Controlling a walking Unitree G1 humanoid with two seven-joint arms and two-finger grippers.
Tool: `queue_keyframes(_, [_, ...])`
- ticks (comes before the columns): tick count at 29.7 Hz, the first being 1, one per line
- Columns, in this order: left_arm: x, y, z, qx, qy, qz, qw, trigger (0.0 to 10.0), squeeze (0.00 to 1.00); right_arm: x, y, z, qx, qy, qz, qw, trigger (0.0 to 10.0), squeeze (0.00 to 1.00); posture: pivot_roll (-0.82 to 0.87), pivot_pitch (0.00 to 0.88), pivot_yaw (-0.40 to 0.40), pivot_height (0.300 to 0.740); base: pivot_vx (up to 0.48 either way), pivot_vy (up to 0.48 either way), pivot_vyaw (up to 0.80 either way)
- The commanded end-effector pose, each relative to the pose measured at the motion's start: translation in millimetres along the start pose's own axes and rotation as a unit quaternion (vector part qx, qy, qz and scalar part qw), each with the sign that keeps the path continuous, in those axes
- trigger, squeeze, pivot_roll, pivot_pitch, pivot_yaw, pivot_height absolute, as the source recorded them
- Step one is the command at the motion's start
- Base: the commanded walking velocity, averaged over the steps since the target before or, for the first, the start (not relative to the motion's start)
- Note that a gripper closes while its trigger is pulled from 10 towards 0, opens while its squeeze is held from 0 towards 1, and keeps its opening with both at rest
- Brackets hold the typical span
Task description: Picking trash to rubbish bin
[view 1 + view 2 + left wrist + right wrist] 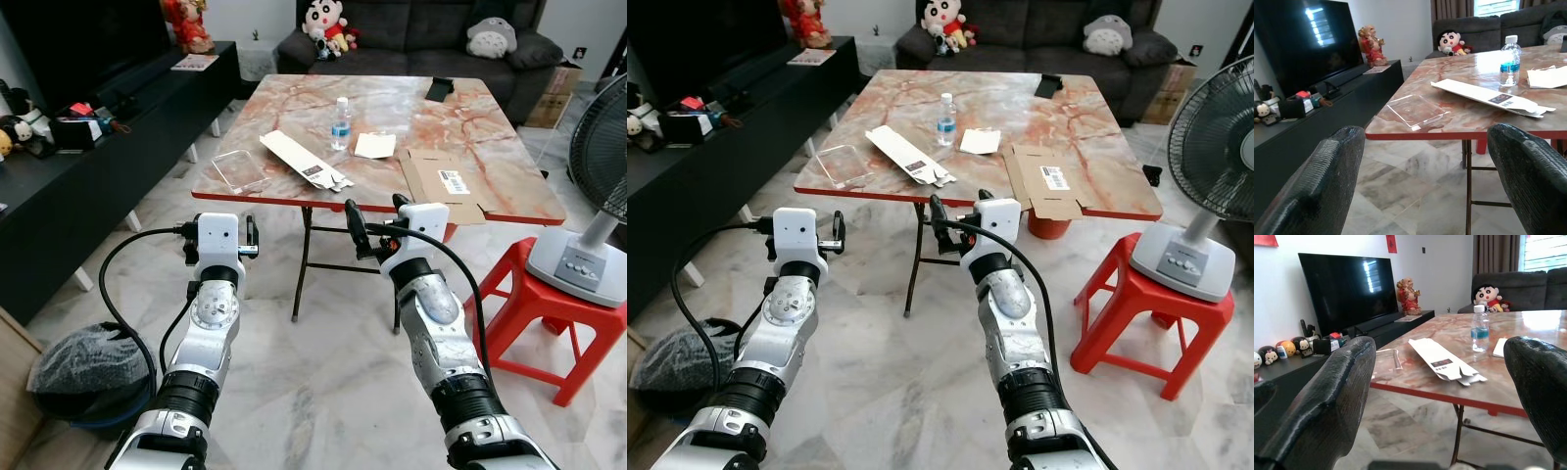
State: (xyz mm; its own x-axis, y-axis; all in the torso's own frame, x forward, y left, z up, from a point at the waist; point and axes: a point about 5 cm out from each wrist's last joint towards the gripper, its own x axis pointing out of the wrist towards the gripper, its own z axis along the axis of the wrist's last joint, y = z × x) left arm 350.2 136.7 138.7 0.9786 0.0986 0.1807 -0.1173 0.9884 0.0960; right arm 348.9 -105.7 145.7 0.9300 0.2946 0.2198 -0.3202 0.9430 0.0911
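Trash lies on the marble-patterned table (490, 127) at 12 o'clock ahead of the robot: a flattened white carton (304, 162), a clear plastic tray (240, 169) at 11 o'clock near the table's left front corner, a water bottle (340, 123), a white paper piece (375, 145) and a flattened brown cardboard box (443, 181) at 1 o'clock. The left gripper (235, 240) and right gripper (377, 230) hang in front of the table's near edge, above its surface, both with fingers spread wide and holding nothing. A dark bin with a plastic liner (83, 367) sits on the floor at 8 o'clock, beside the black TV console (118, 147).

The step in hand appears to be the approach to a first item. Recommended procedure: keep the chosen gripper above the table edge while advancing, to avoid striking the red rim. Select the white carton or the tray, as both lie nearest. Flat items probably require sliding toward the edge so one finger passes underneath. A red stool (539, 304) and a fan (598, 196) stand at 3 o'clock; keep the right elbow clear.
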Motion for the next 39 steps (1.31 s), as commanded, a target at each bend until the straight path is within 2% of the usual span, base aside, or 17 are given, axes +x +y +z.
queue_keyframes(1, [2.2,4.0,5.5,-0.001,-0.007,0.01,1.0,10.0,0.0,1.7,2.1,3.3,0.004,-0.005,0.004,1.0,10.0,0.0,-0.16,0.021,0.012,0.74,0.364,0.262,0.0])
queue_keyframes(7, [2.4,4.9,4.8,0.003,-0.003,0.008,1.0,10.0,0.0,2.4,1.8,4.7,0.009,-0.008,0.003,1.0,10.0,0.0,-0.16,0.026,0.02,0.74,0.372,0.256,-0.48])
queue_keyframes(12, [4.0,4.5,6.6,0.004,-0.003,0.006,1.0,10.0,0.0,1.6,1.7,4.8,0.005,-0.009,0.003,1.0,10.0,0.0,-0.16,0.029,0.023,0.74,0.378,0.244,0.0])
queue_keyframes(21, [3.4,2.7,8.1,0.006,-0.005,-0.001,1.0,10.0,0.0,0.8,2.0,4.8,0.004,-0.011,0.001,1.0,10.0,0.0,-0.16,0.015,0.031,0.74,0.384,0.0,0.0])
queue_keyframes(25, [2.6,2.2,7.4,0.008,-0.004,-0.005,1.0,10.0,0.0,0.1,3.0,3.4,0.018,-0.01,0.002,1.0,10.0,0.0,-0.16,0.004,0.039,0.74,0.384,0.0,0.0])
queue_keyframes(30, [2.7,-1.4,7.7,0.01,-0.002,-0.018,1.0,10.0,0.0,0.1,3.2,2.8,0.014,-0.011,0.0,1.0,10.0,0.0,-0.15,0.0,0.043,0.74,0.388,0.0,-0.74])
queue_keyframes(39, [4.1,-2.0,8.8,0.009,-0.001,-0.025,1.0,10.0,0.0,1.4,5.0,4.2,0.015,-0.016,0.001,1.0,10.0,0.0,-0.15,0.0,0.044,0.74,0.393,0.0,0.0])
